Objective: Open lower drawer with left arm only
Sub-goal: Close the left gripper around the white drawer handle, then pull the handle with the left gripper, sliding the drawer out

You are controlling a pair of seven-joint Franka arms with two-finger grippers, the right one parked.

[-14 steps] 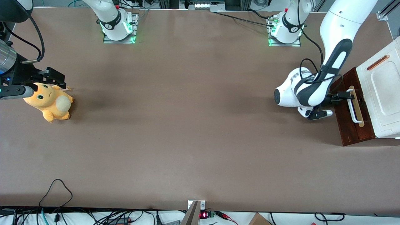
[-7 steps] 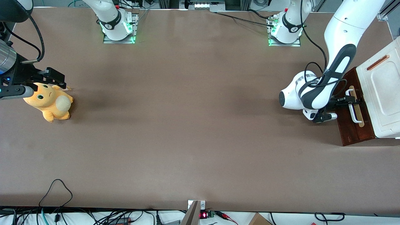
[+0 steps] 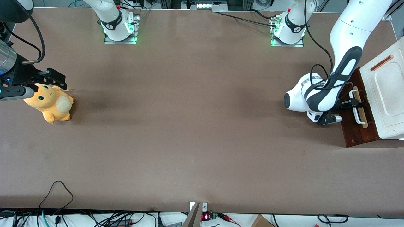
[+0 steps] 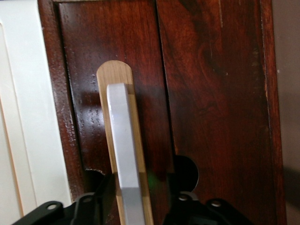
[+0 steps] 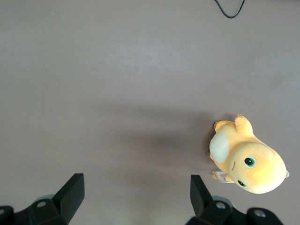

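**Left gripper at the handle of the lower drawer**

The lower drawer (image 3: 356, 126) stands at the working arm's end of the bench (image 3: 189, 126), under the white cabinet top (image 3: 386, 94). Its dark reddish-brown front looks closed against the cabinet body; no inside of the drawer shows. On the front there is a pale wood strip (image 3: 360, 107), and on this strip sits the white handle (image 3: 357, 111).

The left arm (image 3: 318, 94) reaches down from above to the drawer front, with its wrist bent toward the cabinet. The gripper (image 3: 355, 103) is just at the handle, about at the middle of the handle's length in the front view. In the left wrist view the handle (image 4: 124, 154) runs between the two black fingers (image 4: 93, 206), one finger on each side of it. The fingers are apart and the handle bar with its wood strip (image 4: 117, 75) is in the gap between them. I cannot tell if the fingers press on the handle or only stand beside it.

In the same view the drawer front (image 4: 206, 93) shows as two dark boards with a groove between them, and a white edge of the cabinet (image 4: 33, 117) is next to it.

Toward the parked arm's end of the bench lies an orange plush toy (image 3: 50, 102), well apart from the drawer
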